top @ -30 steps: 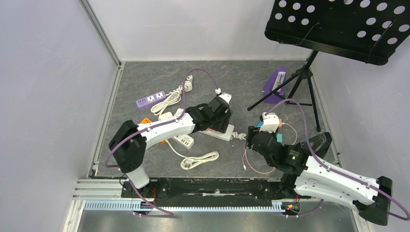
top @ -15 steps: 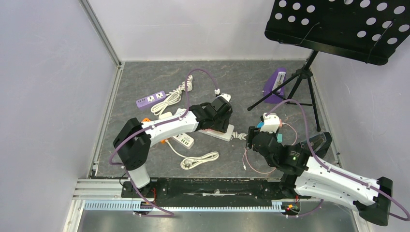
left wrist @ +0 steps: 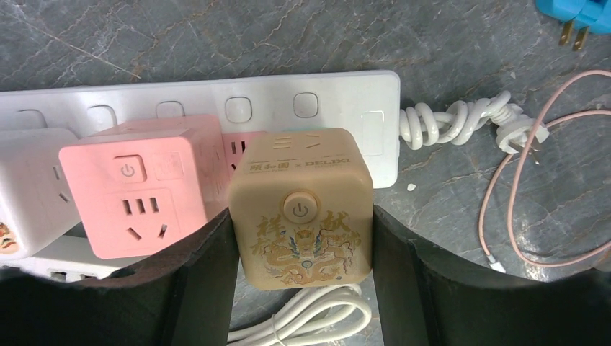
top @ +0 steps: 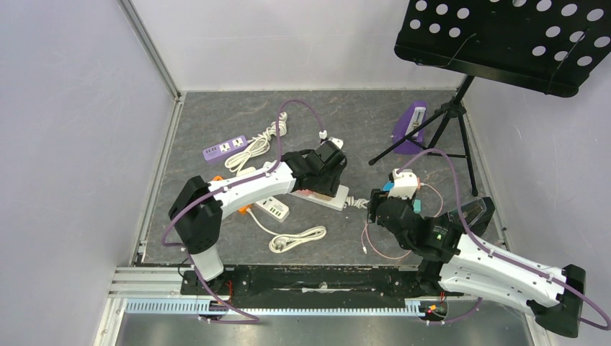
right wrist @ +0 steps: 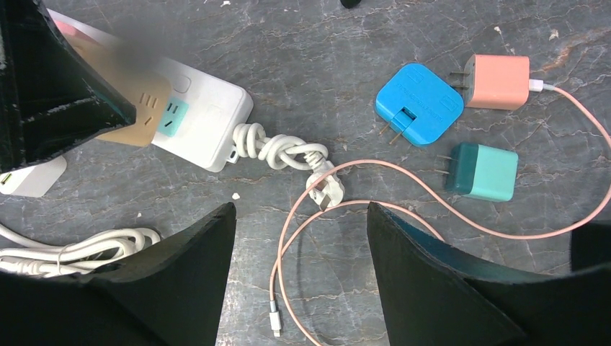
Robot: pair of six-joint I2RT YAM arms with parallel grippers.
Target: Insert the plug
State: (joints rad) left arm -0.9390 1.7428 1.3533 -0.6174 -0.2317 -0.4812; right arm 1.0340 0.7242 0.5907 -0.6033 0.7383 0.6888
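Note:
A beige cube plug with a gold dragon print sits against the white power strip, right beside a pink cube adapter. My left gripper is shut on the beige cube, one finger pressed on each side. From above, the left gripper hangs over the strip. My right gripper stands open over a loose pink cable with nothing between its fingers, just right of the strip's end.
A blue plug, a pink charger and a teal charger lie right of the strip. The strip's knotted cord ends in a white plug. A purple strip, a coiled cable and a tripod stand are also here.
My left arm's elbow has shifted slightly right and its gripper has turned a little over the strip, still on the beige cube. The right arm has not moved.

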